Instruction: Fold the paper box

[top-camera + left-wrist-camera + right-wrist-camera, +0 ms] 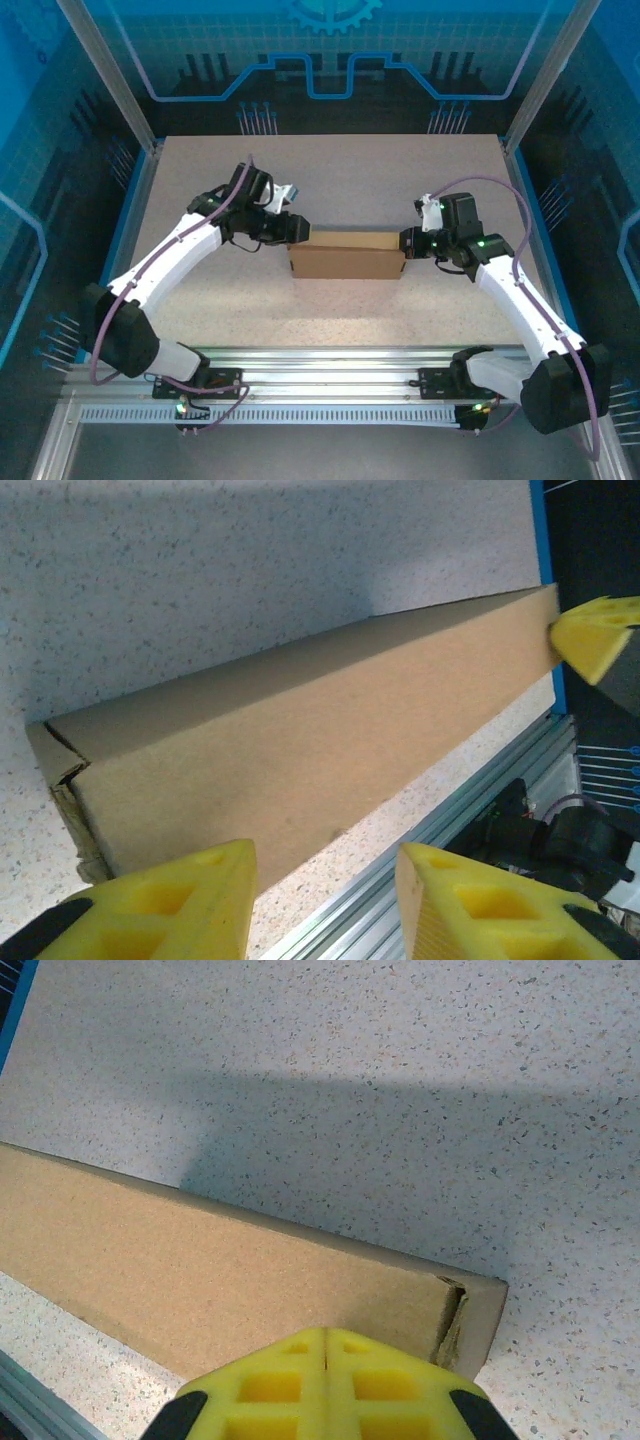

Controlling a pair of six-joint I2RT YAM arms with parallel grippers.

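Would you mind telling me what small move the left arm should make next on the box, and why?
Probably ease the left gripper forward to press the near end flap of the paper box flush: that corner gapes and looks crumpled, while the shut right gripper sits against the far end.

Brown paper box [300,750] lies flat on the speckled counter [200,570], long side running along the counter edge that has the metal rail [450,830]. The near end of the box has a creased, split corner flap. Left gripper [322,858] is at the bottom, its yellow fingers [160,905] spread apart with nothing between them. Right gripper [595,640] has its yellow tip against the box's far end. Blue strip [541,530] sits on the far counter edge.
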